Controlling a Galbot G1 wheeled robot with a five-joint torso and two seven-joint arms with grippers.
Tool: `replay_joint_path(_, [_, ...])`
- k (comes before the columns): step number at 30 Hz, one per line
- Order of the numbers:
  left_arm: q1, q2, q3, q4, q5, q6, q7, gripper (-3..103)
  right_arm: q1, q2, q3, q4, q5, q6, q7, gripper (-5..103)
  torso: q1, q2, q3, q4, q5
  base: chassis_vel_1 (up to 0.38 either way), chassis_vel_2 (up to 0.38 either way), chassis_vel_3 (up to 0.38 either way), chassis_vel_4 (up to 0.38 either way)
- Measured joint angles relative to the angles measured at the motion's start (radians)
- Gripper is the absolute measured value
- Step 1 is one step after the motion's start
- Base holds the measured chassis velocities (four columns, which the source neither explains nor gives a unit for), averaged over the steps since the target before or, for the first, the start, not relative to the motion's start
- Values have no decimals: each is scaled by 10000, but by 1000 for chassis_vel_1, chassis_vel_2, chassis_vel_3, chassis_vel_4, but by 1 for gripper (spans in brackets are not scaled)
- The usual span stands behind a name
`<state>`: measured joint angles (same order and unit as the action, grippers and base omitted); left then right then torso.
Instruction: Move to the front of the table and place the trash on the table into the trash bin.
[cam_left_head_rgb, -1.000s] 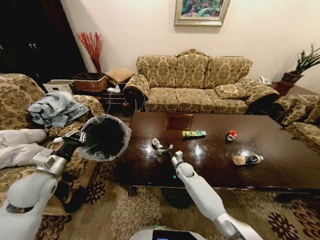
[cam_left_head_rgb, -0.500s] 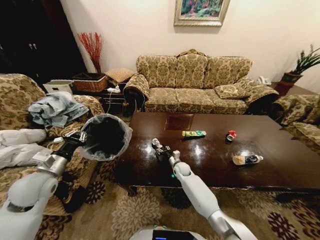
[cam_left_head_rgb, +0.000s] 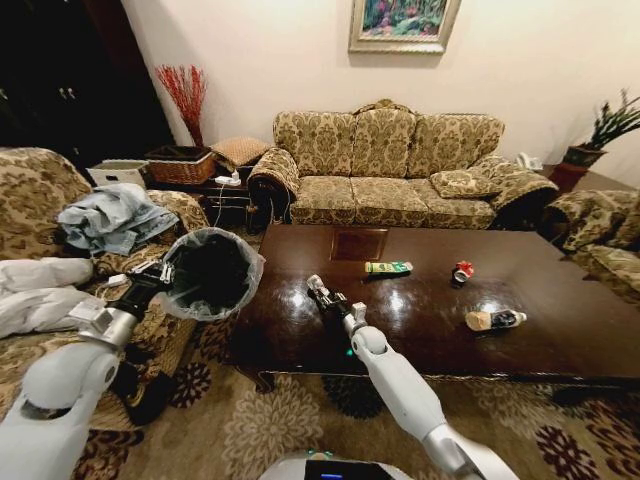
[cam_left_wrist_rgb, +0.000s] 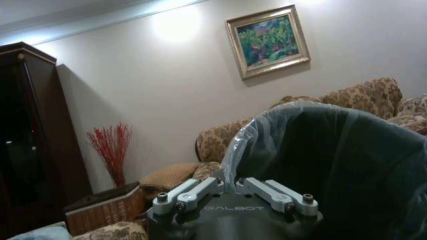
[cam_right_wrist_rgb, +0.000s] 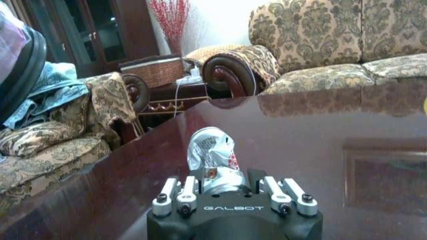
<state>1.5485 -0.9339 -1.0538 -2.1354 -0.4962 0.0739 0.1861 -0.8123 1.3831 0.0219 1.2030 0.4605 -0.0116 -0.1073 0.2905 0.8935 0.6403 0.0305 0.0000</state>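
Note:
My right gripper (cam_left_head_rgb: 323, 296) is closing on the crushed silver can (cam_left_head_rgb: 316, 288) over the near left part of the dark table (cam_left_head_rgb: 420, 325). The right wrist view has the can (cam_right_wrist_rgb: 212, 154) standing up between the fingers of the right gripper (cam_right_wrist_rgb: 227, 186). On the table lie a green-yellow wrapper (cam_left_head_rgb: 388, 267), a crushed red can (cam_left_head_rgb: 462, 270) and a tan bottle (cam_left_head_rgb: 495, 319). My left gripper (cam_left_head_rgb: 163, 273) is shut on the rim of the black trash bin (cam_left_head_rgb: 212, 272), held tilted just off the table's left end. In the left wrist view the left gripper (cam_left_wrist_rgb: 230, 189) clamps the bagged rim of the bin (cam_left_wrist_rgb: 327, 160).
A patterned sofa (cam_left_head_rgb: 390, 165) stands behind the table and an armchair (cam_left_head_rgb: 40, 200) piled with clothes (cam_left_head_rgb: 110, 218) sits on the left. A woven basket (cam_left_head_rgb: 180, 163) rests on a side table. Another armchair (cam_left_head_rgb: 605, 235) stands at the right. Patterned carpet (cam_left_head_rgb: 270, 420) lies in front.
The right gripper has moved down onto the silver can and is closing on it, and the can now stands up in its fingers. The left arm and bin have hardly moved.

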Motion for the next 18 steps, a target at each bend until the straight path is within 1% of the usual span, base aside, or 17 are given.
replay_joint_path(2, [2, 1, 0, -2, 0, -3, 6, 3, -116, 3, 98, 129, 35, 32, 5, 41, 0, 0, 1, 1, 0, 0, 0, 0, 0])
replay_joint_path(4, [17, 67, 0, -3, 0, -8, 11, 3, -522, 2, 457, 551, 64, 272, 14, 41, 3, -2, 4, 1, 0, 0, 0, 0, 0])
replay_joint_path(5, [17, 67, 0, -3, 0, -8, 11, 3, -522, 2, 457, 551, 64, 272, 14, 41, 3, -2, 4, 1, 0, 0, 0, 0, 0])
replay_joint_path(7, [46, 246, 5, 56, -5, -50, 18, 3, -988, -157, 746, 1293, 250, 356, 12, 41, 4, -2, 3, 1, 1, 0, 0, 0, 0])
replay_joint_path(9, [69, 572, 34, 219, -79, -140, 20, 3, -1583, -498, 1049, 2649, 852, 159, 111, 41, 4, -2, 3, 1, 0, 0, 0, 0, 0])
replay_joint_path(11, [69, 572, 34, 219, -79, -140, 20, 3, -1583, -498, 1049, 2649, 852, 159, 111, 41, 4, -2, 3, 1, 0, 0, 0, 0, 0])
replay_joint_path(12, [54, 732, 46, 314, -106, -163, 24, 3, -1845, -656, 1193, 3389, 1168, 19, 156, 41, 3, -1, 3, -1, 0, 0, 0, 0, 0])
replay_joint_path(13, [-210, 1281, 170, 751, -124, -259, -52, 3, -2841, -1352, 1854, 6392, 2177, -263, -58, 41, 2, -2, 1, 0, -1, 0, 0, 0, 0])
replay_joint_path(15, [-340, 1504, 393, 872, -123, -260, -99, 3, -3373, -1719, 2179, 7871, 2645, -402, -299, 41, 2, -1, 0, 0, -2, 0, 0, 0, 0])
replay_joint_path(16, [-340, 1504, 393, 872, -123, -260, -99, 3, -3373, -1719, 2179, 7871, 2645, -402, -299, 41, 2, -1, 0, 0, -2, 0, 0, 0, 0])
replay_joint_path(18, [-520, 1815, 924, 974, -128, -258, -98, 3, -3861, -2063, 2349, 9101, 2743, -274, -781, 41, -1, -1, 0, 0, -3, 0, 0, 0, 0])
